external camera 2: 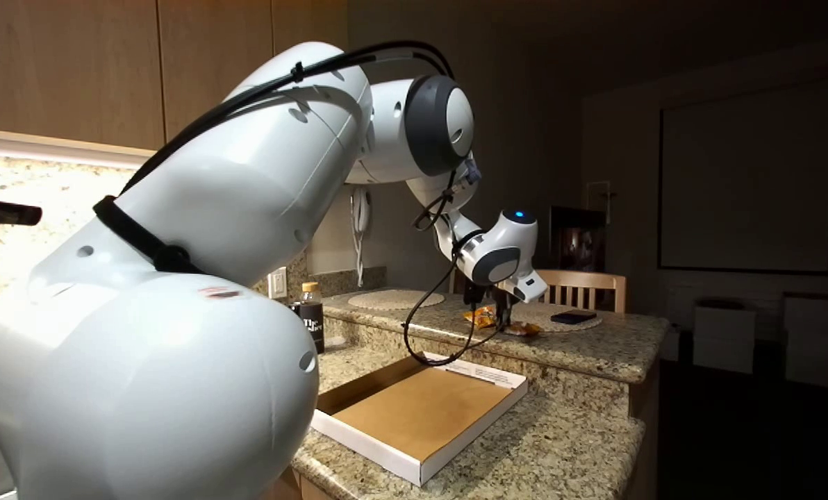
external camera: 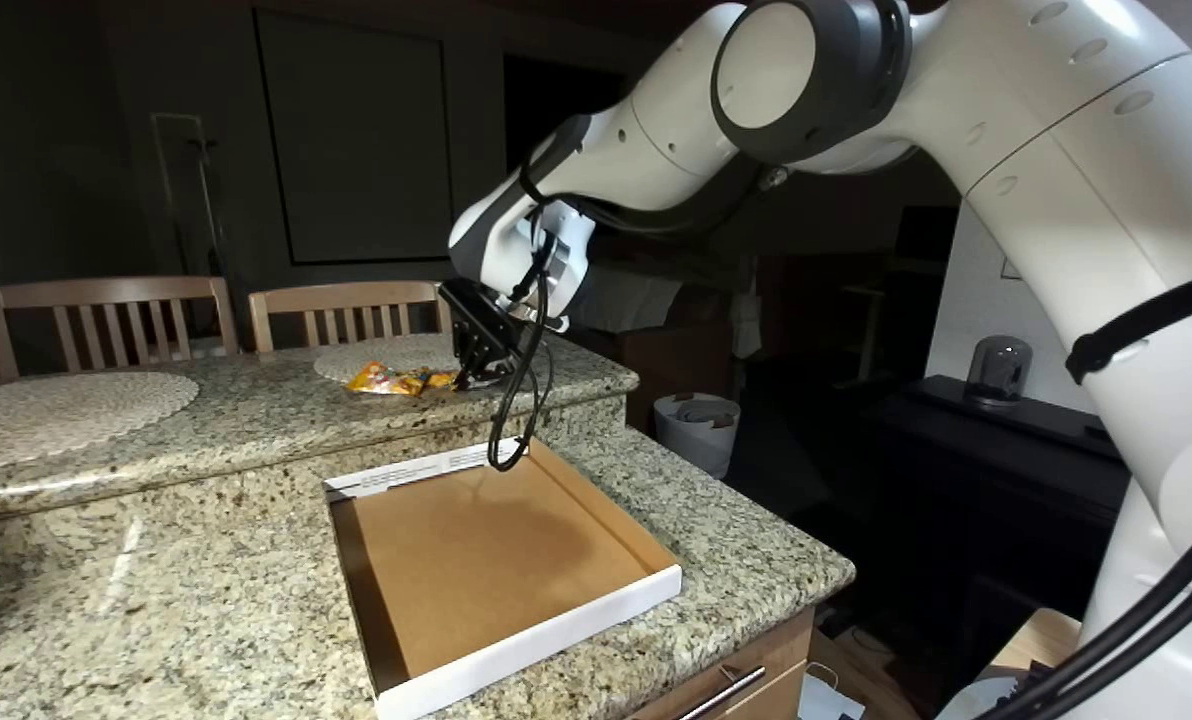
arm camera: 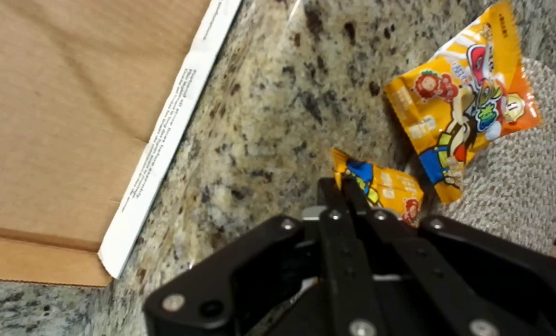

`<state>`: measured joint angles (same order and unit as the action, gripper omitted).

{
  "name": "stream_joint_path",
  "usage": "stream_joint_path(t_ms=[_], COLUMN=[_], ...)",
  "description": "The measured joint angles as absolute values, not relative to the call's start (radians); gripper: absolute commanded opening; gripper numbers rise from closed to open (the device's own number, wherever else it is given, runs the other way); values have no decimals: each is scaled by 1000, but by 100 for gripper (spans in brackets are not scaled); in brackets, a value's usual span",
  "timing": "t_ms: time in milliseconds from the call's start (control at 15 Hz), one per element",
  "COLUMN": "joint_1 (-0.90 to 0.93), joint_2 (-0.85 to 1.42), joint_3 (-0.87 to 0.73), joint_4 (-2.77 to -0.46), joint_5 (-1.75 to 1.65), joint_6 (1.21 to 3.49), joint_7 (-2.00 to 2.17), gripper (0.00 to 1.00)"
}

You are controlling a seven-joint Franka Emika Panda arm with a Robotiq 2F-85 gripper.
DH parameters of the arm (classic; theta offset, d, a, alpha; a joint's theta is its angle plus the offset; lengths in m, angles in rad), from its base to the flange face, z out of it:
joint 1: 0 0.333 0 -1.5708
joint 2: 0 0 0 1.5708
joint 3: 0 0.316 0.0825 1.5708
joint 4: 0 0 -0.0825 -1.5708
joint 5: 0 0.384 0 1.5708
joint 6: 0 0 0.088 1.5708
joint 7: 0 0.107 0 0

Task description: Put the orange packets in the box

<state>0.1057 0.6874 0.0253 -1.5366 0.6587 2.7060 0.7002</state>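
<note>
The box point(external camera: 496, 570) is a wide shallow cardboard tray on the lower granite counter, also in the wrist view point(arm camera: 82, 116). My gripper point(arm camera: 341, 186) is shut on the end of a small orange packet point(arm camera: 390, 191), with its corner between the fingertips. A larger-looking orange packet point(arm camera: 469, 98) lies beside it, partly on a woven mat. In both exterior views the gripper point(external camera: 470, 378) points down at the raised ledge, with orange packets point(external camera: 376, 379) next to it. In an exterior view, orange shows on both sides of the fingers, at a packet point(external camera 2: 482, 317) and another point(external camera 2: 522, 328).
The raised granite ledge point(external camera: 266, 410) stands above the box's far wall. Round woven mats point(external camera: 66, 410) lie on it, and a dark phone-like object point(external camera 2: 574, 317) lies on a mat. The arm's cable point(external camera 2: 414, 347) loops down over the box. A bottle point(external camera 2: 311, 316) stands near the ledge.
</note>
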Motion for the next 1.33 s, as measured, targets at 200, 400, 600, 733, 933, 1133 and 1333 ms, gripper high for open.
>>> stream_joint_path(t_ms=[200, 400, 600, 733, 933, 1133, 1333], joint_1=[106, 99, 80, 59, 37, 39, 46], joint_2=[672, 632, 579, 540, 469, 382, 292], joint_3=[27, 36, 60, 87, 120, 133, 136], joint_4=[-1541, -1568, -1623, -1670, -1766, -1893, -2020], joint_5=[660, 672, 709, 755, 842, 927, 996], joint_6=[2723, 2727, 2721, 2701, 2653, 2617, 2596], joint_7=[700, 700, 699, 693, 653, 595, 533], gripper=[6, 7, 7, 7, 7, 6, 7])
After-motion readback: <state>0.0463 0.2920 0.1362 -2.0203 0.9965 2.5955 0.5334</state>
